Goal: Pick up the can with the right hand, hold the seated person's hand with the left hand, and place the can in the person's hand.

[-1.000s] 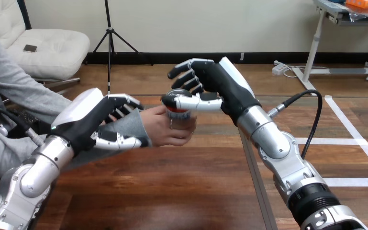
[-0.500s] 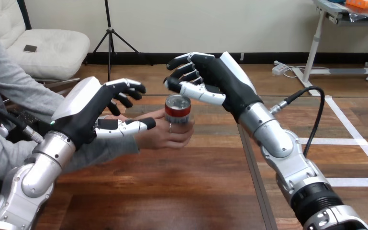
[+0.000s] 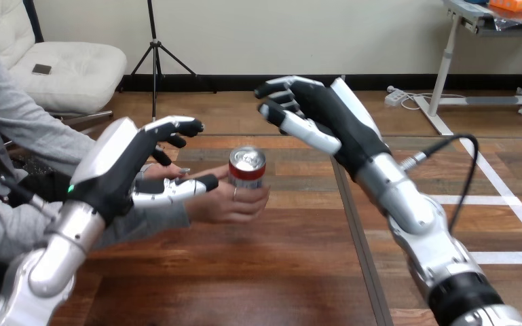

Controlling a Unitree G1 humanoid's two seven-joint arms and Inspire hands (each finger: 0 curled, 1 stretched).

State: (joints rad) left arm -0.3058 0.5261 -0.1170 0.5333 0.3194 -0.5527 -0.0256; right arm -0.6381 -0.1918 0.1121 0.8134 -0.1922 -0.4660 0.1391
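— Head view: where's the can [image 3: 247,170]?
— Upright in the person's hand [image 3: 231,202], above the counter [image 3: 244,272].
— And the right hand [image 3: 319,112]?
— Released, fingers loose. It has lifted up and to the right of the can (a second ago its thumb lay on it).
— The left hand [image 3: 125,166]?
— Open too, over the person's wrist [image 3: 191,209], no longer wrapped round it.

Bright, even light, with glare on the can [image 3: 247,160] top.
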